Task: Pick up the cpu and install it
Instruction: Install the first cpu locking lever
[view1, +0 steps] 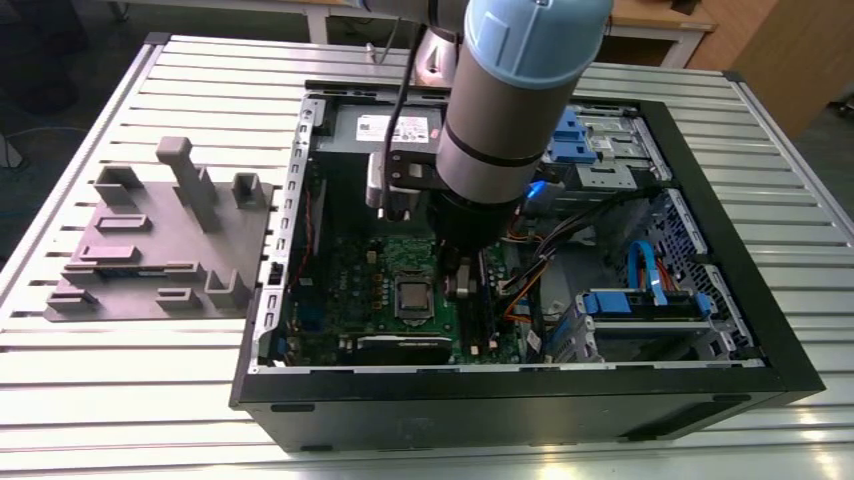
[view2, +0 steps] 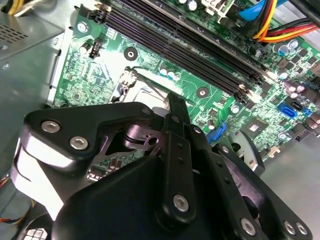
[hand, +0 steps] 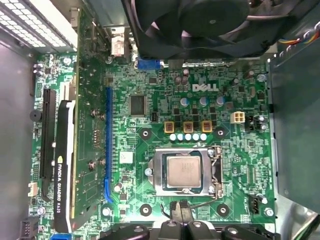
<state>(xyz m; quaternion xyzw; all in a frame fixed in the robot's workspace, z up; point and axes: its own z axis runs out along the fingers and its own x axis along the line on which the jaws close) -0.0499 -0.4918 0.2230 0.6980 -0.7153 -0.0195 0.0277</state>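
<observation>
Claw (view2: 172, 102) fingers pressed together, nothing pinched, hovering just above motherboard (hand: 150, 80) beside socket (hand: 186, 172). Cpu (hand: 183, 171) sits flat in socket frame, inside open pc case (view1: 747, 390). Fan (hand: 200, 22) beyond; tray (view1: 147, 250) on desk (view1: 120, 400).

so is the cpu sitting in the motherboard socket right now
Yes, in the first wrist view the cpu lies flat inside the socket's metal frame on the motherboard.
</observation>
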